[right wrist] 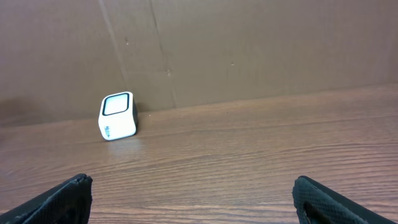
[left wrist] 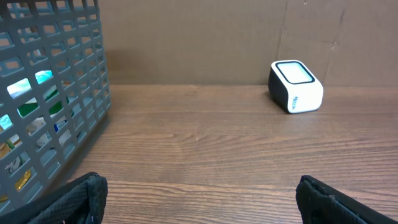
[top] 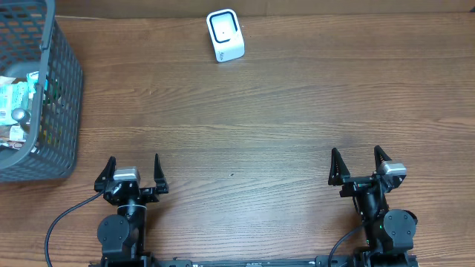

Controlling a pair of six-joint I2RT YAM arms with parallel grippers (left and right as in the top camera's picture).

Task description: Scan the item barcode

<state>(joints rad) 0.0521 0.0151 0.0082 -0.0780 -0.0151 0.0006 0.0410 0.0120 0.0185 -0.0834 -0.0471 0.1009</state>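
A small white barcode scanner (top: 225, 35) with a pale, dark-framed window stands at the far middle of the wooden table; it also shows in the left wrist view as the scanner (left wrist: 296, 86) and in the right wrist view as the scanner (right wrist: 118, 116). Packaged items (top: 18, 100) lie in the grey mesh basket (top: 59, 81) at the far left. My left gripper (top: 133, 172) rests at the near left, open and empty. At the near right my right gripper (top: 359, 165) is open too, nothing between its fingers.
The basket's mesh wall (left wrist: 56, 93) fills the left of the left wrist view, with coloured packets behind it. A brown cardboard wall (right wrist: 249, 43) runs along the table's far edge.
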